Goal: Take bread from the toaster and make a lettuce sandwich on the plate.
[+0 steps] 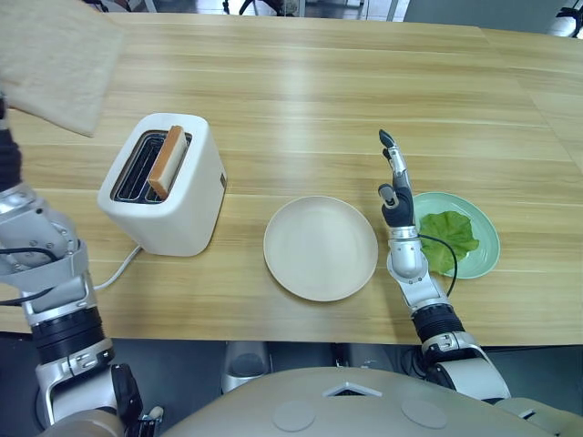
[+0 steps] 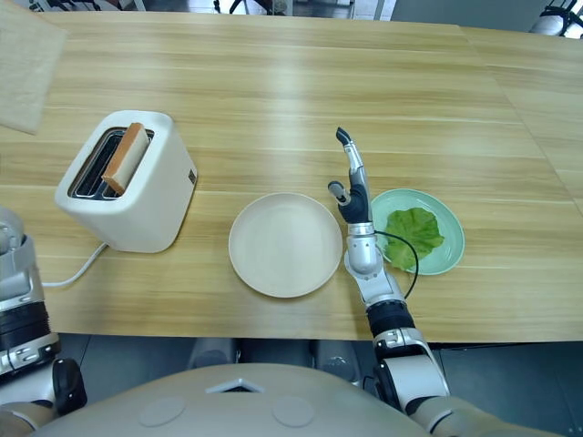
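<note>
A white toaster (image 1: pixel 168 187) stands left of centre with one bread slice (image 1: pixel 167 161) upright in its right slot. A second bread slice (image 1: pixel 55 64) hangs raised at the far upper left, close to the camera. My left hand (image 1: pixel 7 150) is under it at the view's edge and holds it, though its fingers are mostly hidden. The empty cream plate (image 1: pixel 320 247) lies in the middle near the front edge. A lettuce leaf (image 1: pixel 446 237) rests on a green plate (image 1: pixel 487 241) to the right. My right hand (image 1: pixel 393 182) stands between the two plates, fingers straight and open, holding nothing.
The toaster's white cord (image 1: pixel 114 271) runs across the table to the left. The wooden table (image 1: pixel 346 91) stretches far back behind the plates. Chair legs show beyond its far edge.
</note>
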